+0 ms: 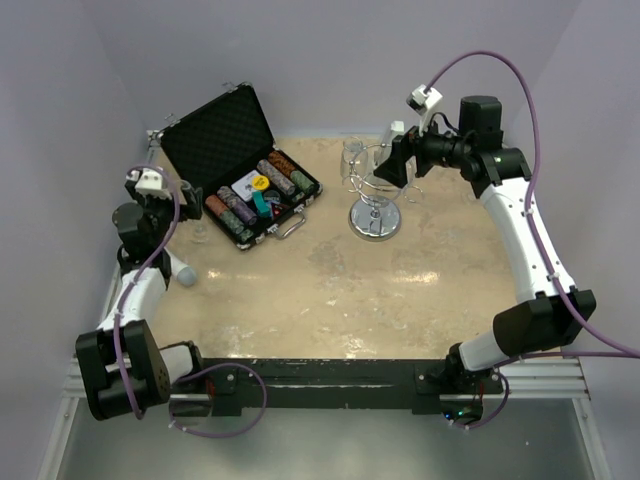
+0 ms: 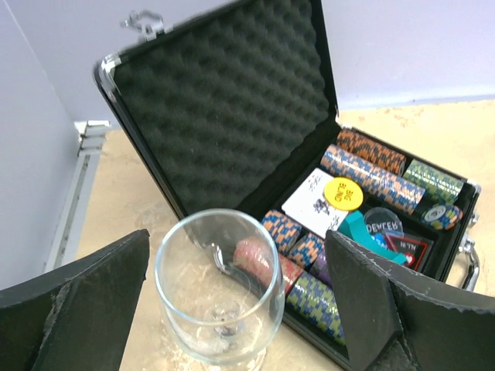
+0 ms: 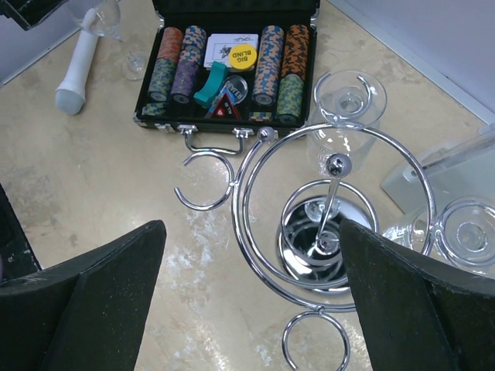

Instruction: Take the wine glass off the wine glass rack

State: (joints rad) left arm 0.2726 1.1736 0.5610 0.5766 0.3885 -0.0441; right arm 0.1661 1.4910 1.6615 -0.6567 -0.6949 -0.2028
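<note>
Wine glass rack (image 1: 375, 218) stands on the table (image 1: 330, 300), right of the open chip case (image 1: 245, 170). In its loops you see a hanging wine glass (image 3: 349, 99) on the case side and a second hanging glass (image 3: 464, 236) further round the ring. Your right gripper (image 3: 251, 232) hovers over the rack, jaws wide apart, holding nothing. Your left gripper (image 2: 238, 247) gapes around an upright glass (image 2: 220, 309) standing on the table beside the case.

Left arm (image 1: 140, 288) bent, jaws spread wide; right arm (image 1: 522, 228) outstretched, jaws spread wide.
</note>
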